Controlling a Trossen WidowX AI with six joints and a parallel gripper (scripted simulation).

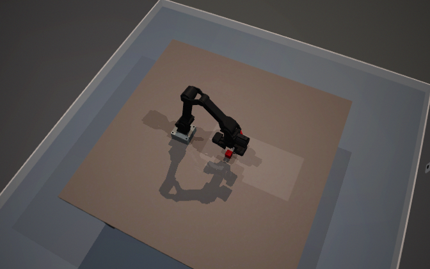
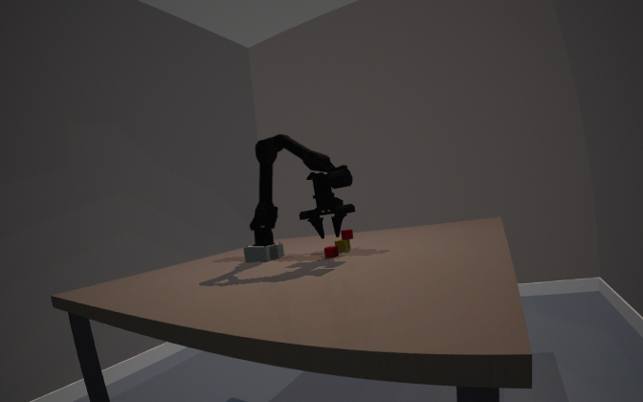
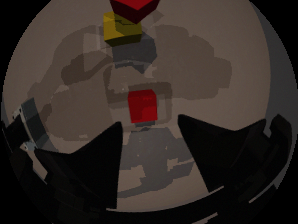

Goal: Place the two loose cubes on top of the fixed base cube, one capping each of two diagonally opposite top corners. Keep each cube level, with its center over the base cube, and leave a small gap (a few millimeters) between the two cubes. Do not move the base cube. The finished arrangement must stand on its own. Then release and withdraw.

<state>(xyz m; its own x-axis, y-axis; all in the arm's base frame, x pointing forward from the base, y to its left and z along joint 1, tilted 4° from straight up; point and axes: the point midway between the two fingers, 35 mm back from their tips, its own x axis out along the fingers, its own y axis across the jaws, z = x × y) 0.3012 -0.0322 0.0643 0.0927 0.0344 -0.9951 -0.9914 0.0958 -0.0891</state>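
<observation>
One red cube (image 2: 346,234) already capped a corner of the yellow base cube (image 2: 343,245), while the second red cube (image 3: 143,106) lay on the table just ahead of the gripper (image 3: 150,156), whose jaws were spread and held nothing.

One cube (image 2: 346,234) sits atop the base cube (image 2: 343,246) (another cube (image 2: 331,252) beside it).
</observation>
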